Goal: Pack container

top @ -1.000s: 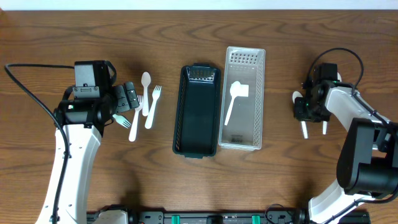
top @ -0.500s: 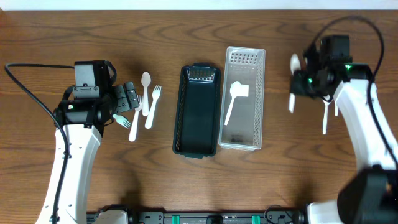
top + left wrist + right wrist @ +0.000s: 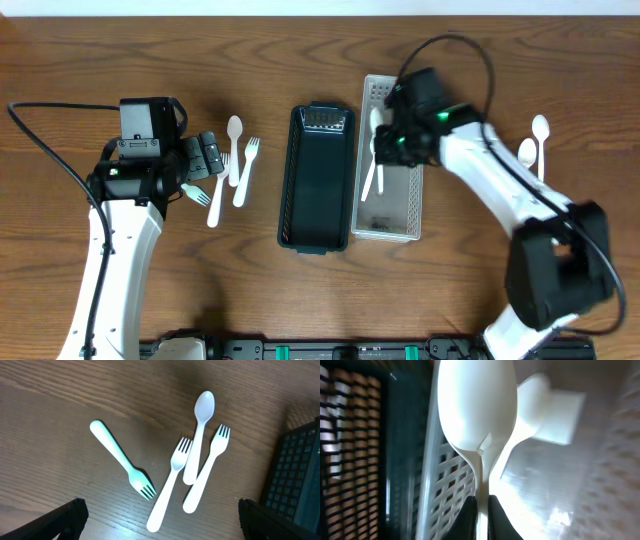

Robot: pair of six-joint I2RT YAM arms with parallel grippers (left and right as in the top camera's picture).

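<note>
Caution before release: hanging the white spoon (image 3: pixel 475 405) almost directly over the side wall of the clear container (image 3: pixel 405 205), with the black basket (image 3: pixel 318 190) just beyond that wall on one side of the right pincer (image 3: pixel 395 140). Risking, on opening here, striking the rim with the bowl and tipping it across into the basket, or leaving it bridging both rims. Risking also a landing on the white spoon (image 3: pixel 552 420) lying in the container beneath and ahead of the fingertips, and so a rocking, unsettled stack. Judging a small shift away from the basket side advisable before letting go.

Pinching the spoon by its handle: pressing the right fingers together on the thin stem, with the bowl projecting ahead of the tips and nothing else visibly touching the pincer. Holding the spoon above the container floor; exact height not determinable.

Holding the left pincer (image 3: pixel 160 512) spread wide and empty, hovering over forks (image 3: pixel 170 480) and another spoon (image 3: pixel 202 407) on the table (image 3: pixel 60 400), touching none of them.
</note>
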